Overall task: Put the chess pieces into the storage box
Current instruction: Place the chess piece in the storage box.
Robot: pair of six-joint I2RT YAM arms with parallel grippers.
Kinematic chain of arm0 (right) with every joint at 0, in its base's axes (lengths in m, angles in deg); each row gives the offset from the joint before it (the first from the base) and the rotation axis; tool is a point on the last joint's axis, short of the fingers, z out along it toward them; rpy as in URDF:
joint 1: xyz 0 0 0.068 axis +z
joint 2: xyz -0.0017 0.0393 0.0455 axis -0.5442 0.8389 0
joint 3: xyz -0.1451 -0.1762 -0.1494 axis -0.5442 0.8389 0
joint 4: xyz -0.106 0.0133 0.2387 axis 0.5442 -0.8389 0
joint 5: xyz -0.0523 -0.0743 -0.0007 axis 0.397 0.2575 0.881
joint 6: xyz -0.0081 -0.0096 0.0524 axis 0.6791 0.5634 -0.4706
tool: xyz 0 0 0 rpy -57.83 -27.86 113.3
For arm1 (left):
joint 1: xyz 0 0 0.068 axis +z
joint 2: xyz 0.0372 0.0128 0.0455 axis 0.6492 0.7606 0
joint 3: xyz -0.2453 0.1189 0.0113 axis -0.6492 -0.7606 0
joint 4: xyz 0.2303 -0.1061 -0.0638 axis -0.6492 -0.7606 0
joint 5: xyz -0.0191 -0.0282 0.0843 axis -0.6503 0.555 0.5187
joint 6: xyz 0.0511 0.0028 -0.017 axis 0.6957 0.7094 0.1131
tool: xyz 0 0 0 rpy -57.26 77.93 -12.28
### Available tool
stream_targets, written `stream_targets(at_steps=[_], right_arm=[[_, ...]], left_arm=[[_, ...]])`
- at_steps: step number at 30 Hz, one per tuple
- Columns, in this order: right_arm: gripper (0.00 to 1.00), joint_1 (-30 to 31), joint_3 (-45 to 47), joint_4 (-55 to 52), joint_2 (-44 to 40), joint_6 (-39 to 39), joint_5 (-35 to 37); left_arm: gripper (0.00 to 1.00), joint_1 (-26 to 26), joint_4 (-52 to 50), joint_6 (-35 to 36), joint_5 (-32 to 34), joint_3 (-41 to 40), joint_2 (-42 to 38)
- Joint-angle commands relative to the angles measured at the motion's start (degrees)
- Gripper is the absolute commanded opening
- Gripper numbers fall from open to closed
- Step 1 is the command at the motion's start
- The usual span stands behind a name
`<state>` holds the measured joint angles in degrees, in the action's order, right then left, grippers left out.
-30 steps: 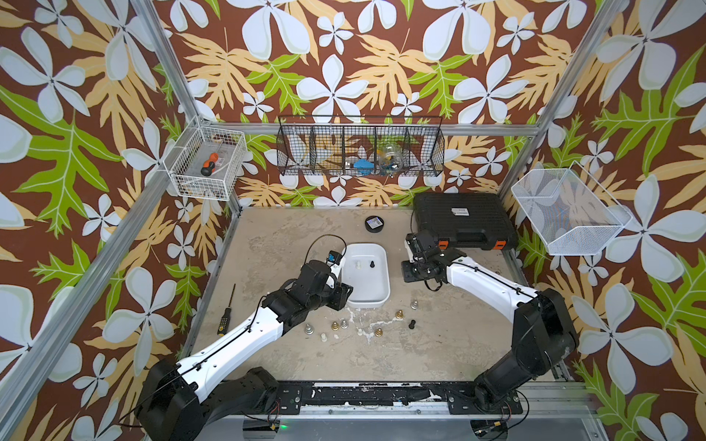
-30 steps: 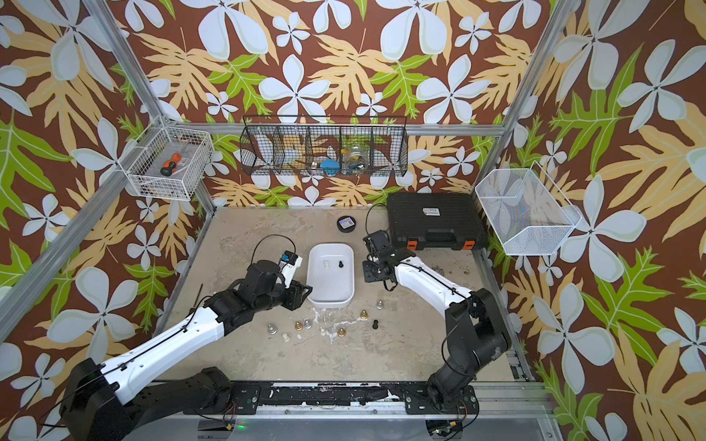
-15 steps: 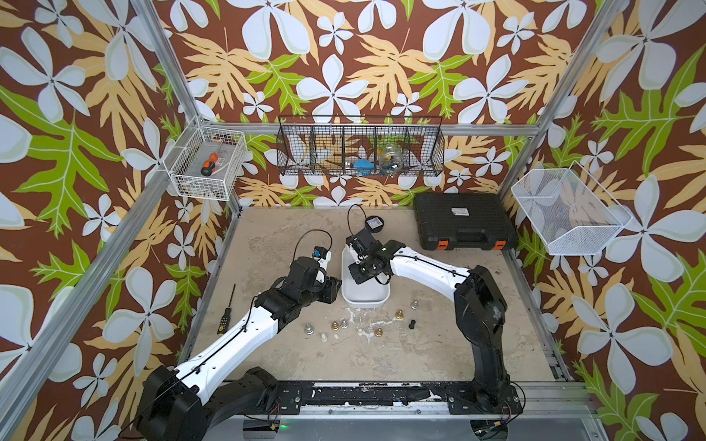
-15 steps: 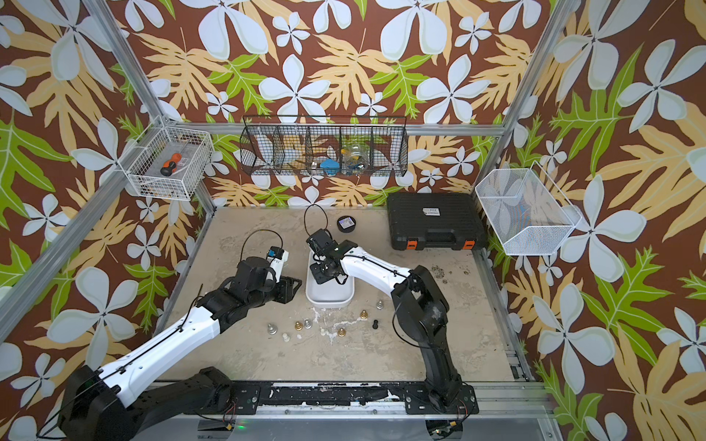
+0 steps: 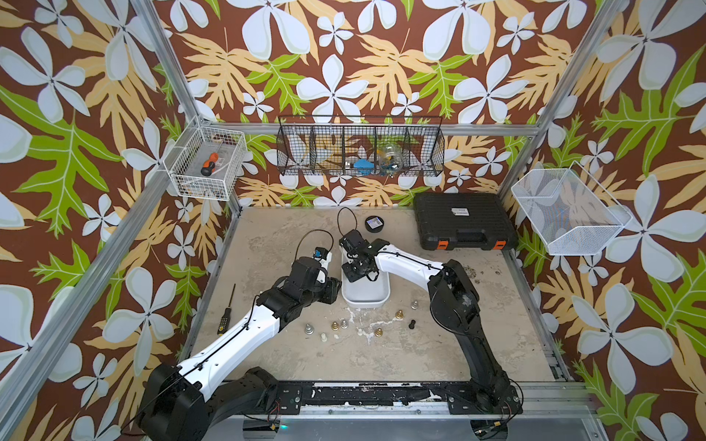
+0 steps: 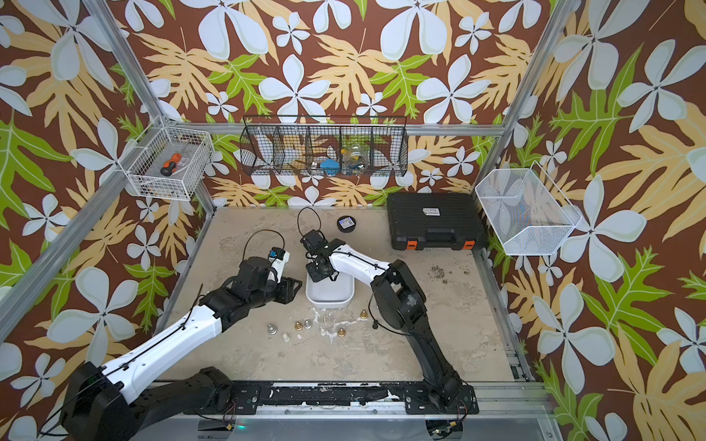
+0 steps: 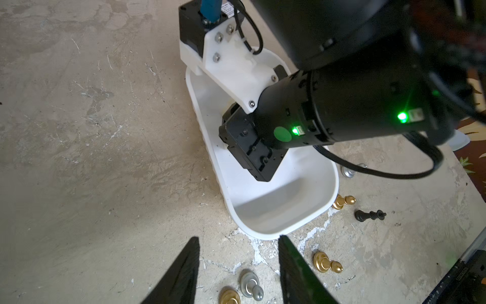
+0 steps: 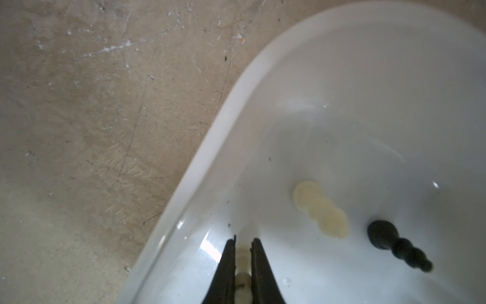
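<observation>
Two pieces lie on their sides on the floor of the storage box (image 8: 210, 136): a cream pawn (image 8: 319, 209) and a black pawn (image 8: 394, 243), near each other but not touching. Your right pincer (image 8: 243, 239) is narrow, clamped on a third cream piece (image 8: 242, 284), with its tips inside the box just within the long wall. Judgement: it is held low inside the rim so the piece drops a short way and the smooth walls keep it from rolling out. Your left pincer (image 7: 238, 238) stands half-spread with nothing between the jaws, poised just off the box's near end; it is well above the rim, not touching it. Judgement: it waits outside because the right wrist fills the box's far half. The remaining chess pieces (image 5: 334, 325) are scattered on the tabletop (image 5: 290, 236) on the robot-base side of the box. A gold one (image 7: 343, 202) lies right beside the box's near corner, a black piece (image 7: 369, 215) lies just beyond it, and a silver one (image 7: 347, 172) stands by the long wall under the right arm's cable. Room: the box's near half is open, and so is the tabletop on the left-arm side of the box. Straight up looks like the clean exit for the right pincer. Mind the rim on lifting out, and the pieces hugging that corner when the left pincer descends.
</observation>
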<state>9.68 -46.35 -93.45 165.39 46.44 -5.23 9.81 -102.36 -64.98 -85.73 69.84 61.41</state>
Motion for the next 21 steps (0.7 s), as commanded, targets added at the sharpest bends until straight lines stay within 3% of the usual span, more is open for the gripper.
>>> stream_targets(at_steps=[1,13,21], right_arm=[[0.12,-0.46,-0.60,0.08,0.89,0.02,0.86],[0.16,-1.11,-0.21,0.74,1.93,-0.10,1.00],[0.26,-1.11,-0.39,0.78,1.25,-0.29,1.33]], left_arm=[[0.51,0.09,0.20,0.21,-0.09,0.24,-0.04],[0.51,0.07,0.12,0.45,-0.36,0.44,0.57],[0.51,0.13,0.00,0.49,-0.18,0.51,0.72]])
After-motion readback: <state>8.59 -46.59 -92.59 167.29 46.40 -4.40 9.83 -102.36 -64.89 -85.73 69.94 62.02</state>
